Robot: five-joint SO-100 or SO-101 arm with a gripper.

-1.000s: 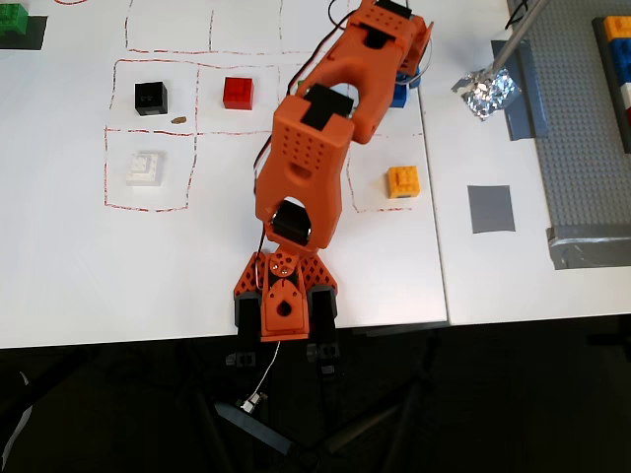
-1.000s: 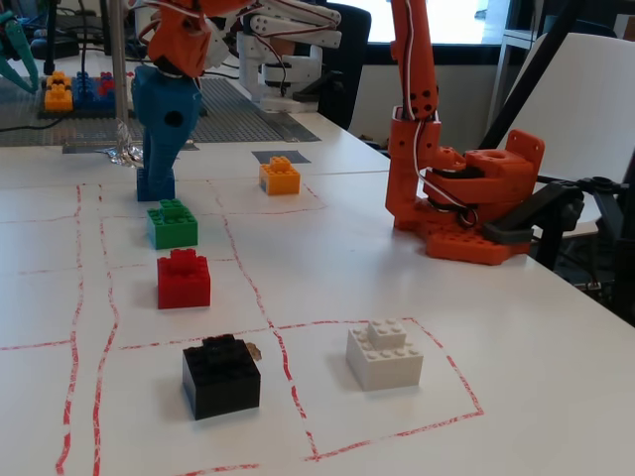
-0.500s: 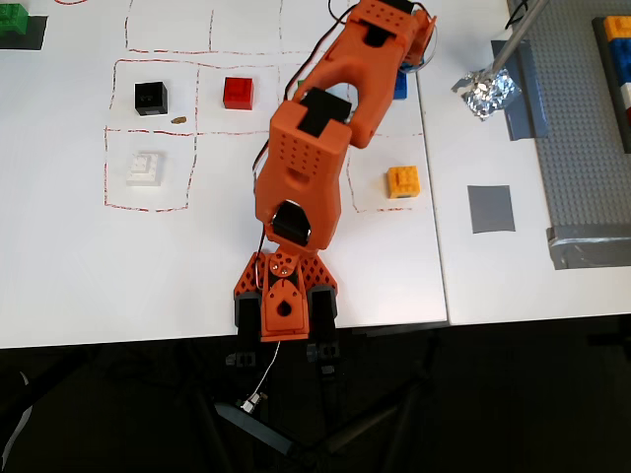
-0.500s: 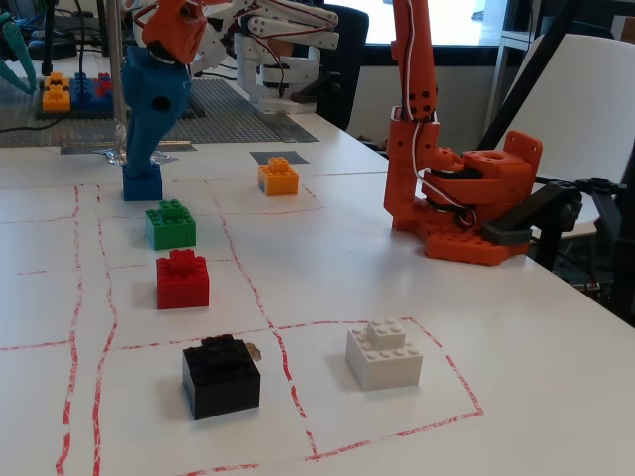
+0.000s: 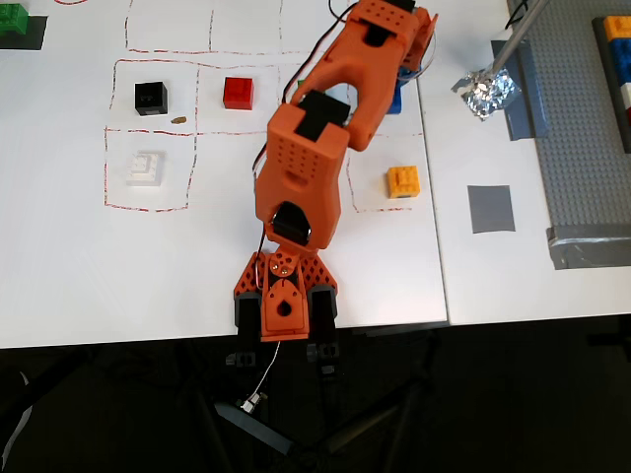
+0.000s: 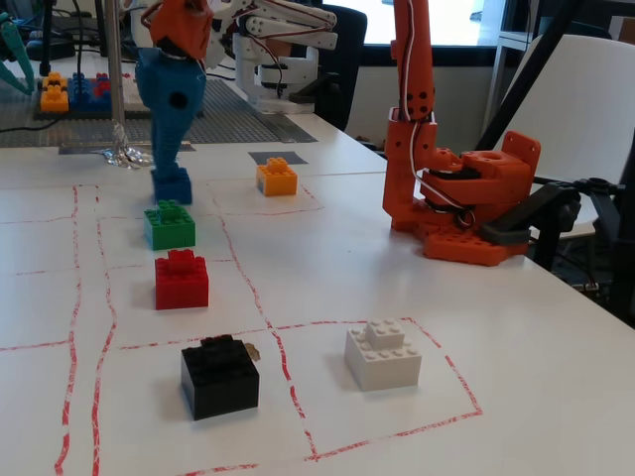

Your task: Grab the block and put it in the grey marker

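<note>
Tool (image 6: 171,184), blue-fingered, is reaching down in fixed view w/ its tips clamping on the block (image 6: 172,185), which is sitting on the white desk (image 6: 516,377) at the far end of the brick row. In overhead view the arm (image 5: 325,128) is covering nearly all of it; only a blue sliver (image 5: 395,101) is showing beside the arm.

Just in front of the block in fixed view, a green brick (image 6: 169,224) is sitting, then a red brick (image 6: 182,280), then a black brick (image 6: 219,375), approx. in a line toward camera. White brick (image 6: 383,353) is lying right of the black one, inside red dashed lines.

Orange-yellow brick (image 6: 277,177) is sitting right of the block, apart from it. The grey marker (image 5: 490,208) is lying flat beyond that brick, near it, w/ nothing on it. Crumpled foil (image 5: 485,91) is lying further along, by the grey baseplate (image 5: 582,148).
</note>
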